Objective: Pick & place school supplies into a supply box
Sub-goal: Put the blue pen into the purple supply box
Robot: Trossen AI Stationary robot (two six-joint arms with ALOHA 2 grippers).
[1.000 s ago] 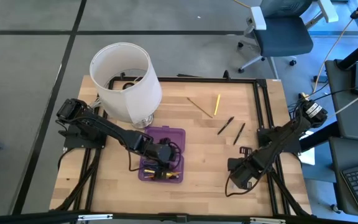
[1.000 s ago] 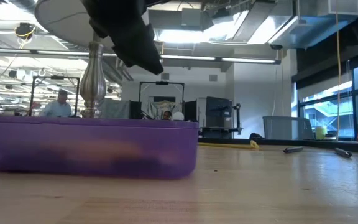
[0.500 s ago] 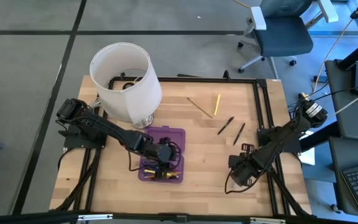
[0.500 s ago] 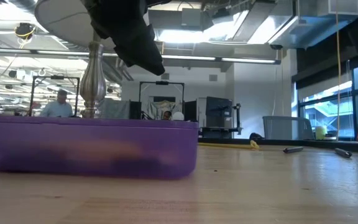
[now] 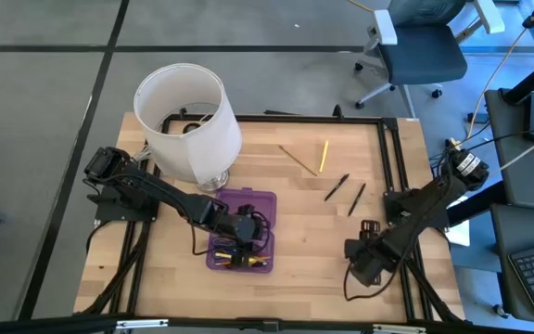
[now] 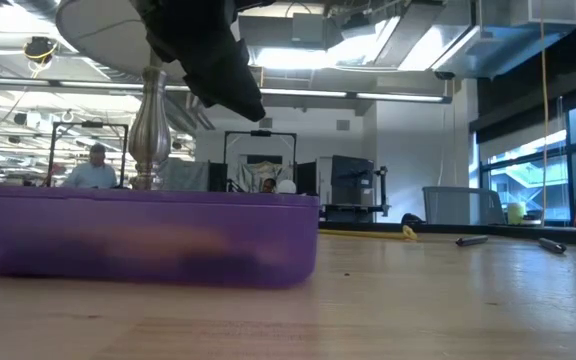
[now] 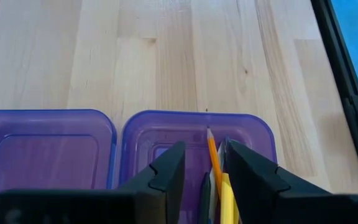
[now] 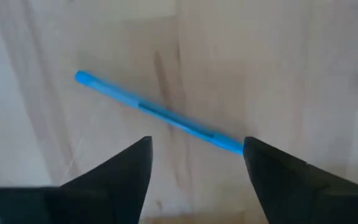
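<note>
The purple supply box [image 5: 245,199] lies open near the table's middle. Its two halves show side by side in the left wrist view [image 7: 42,149]. An orange pencil [image 7: 212,152] and a yellow one [image 7: 230,200] lie in one half. My left gripper [image 7: 202,165] hangs open just above them [image 6: 218,70]. A blue pen [image 8: 160,113] lies flat on the wood. My right gripper [image 8: 194,146] points down over it, open, near the table's right near corner [image 5: 367,246]. A yellow pencil [image 5: 324,156], a wooden pencil [image 5: 297,158] and two dark pens [image 5: 336,186] [image 5: 356,199] rest flat further back.
A lamp with a large white shade [image 5: 188,121] stands at the back left, just behind the box; its metal stem [image 6: 150,130] rises behind the box. Black frame rails [image 5: 399,186] run along the table's right side. Bare wood lies between the box and my right gripper.
</note>
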